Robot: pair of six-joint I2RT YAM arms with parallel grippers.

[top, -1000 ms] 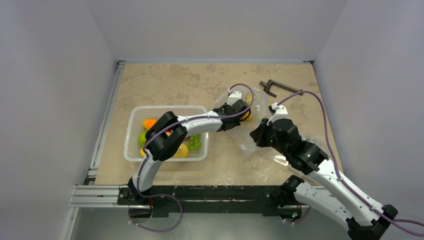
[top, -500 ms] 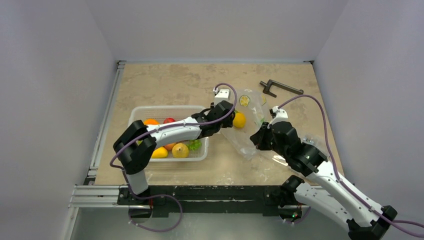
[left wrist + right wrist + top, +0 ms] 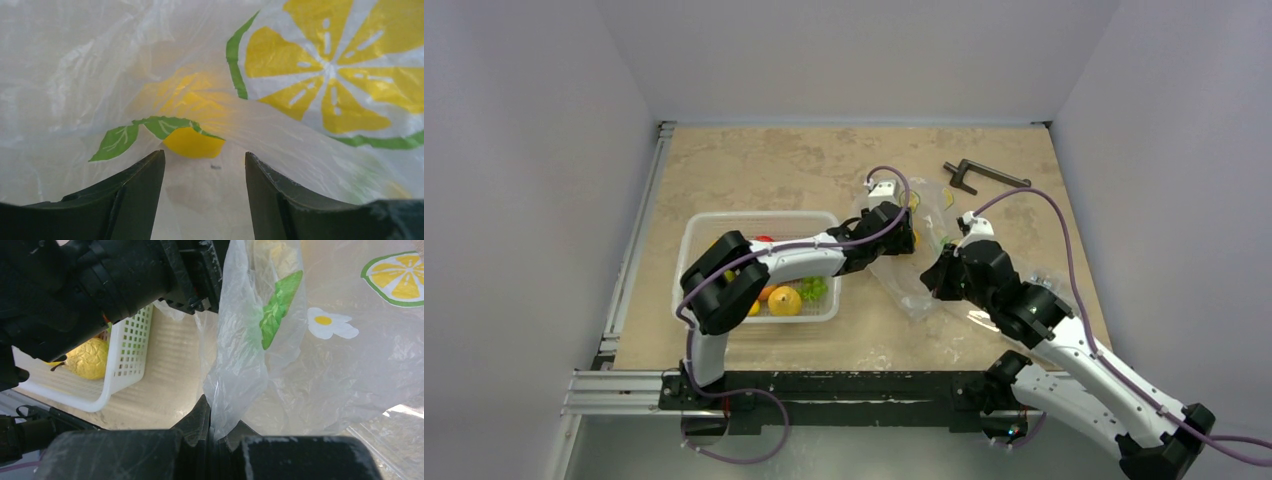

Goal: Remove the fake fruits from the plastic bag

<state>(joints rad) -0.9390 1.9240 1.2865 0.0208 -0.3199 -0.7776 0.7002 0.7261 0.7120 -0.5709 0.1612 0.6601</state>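
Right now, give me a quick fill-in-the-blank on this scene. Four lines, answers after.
1. The right gripper is ____ on a fold of the plastic bag.
2. The left gripper faces the bag's film with its jaws ____ and nothing between them.
3. The white mesh basket lies on the ____ arm's side of the table.
4. The dark tool lies near the table's far ____ corner.

Missing words: shut; open; left; right.

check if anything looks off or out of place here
Only the dark T-shaped tool lying at the far right of the table, beyond the plastic bag, seems out of place beside fruit things. Nothing looks spilled or damaged; the bag is merely crumpled.
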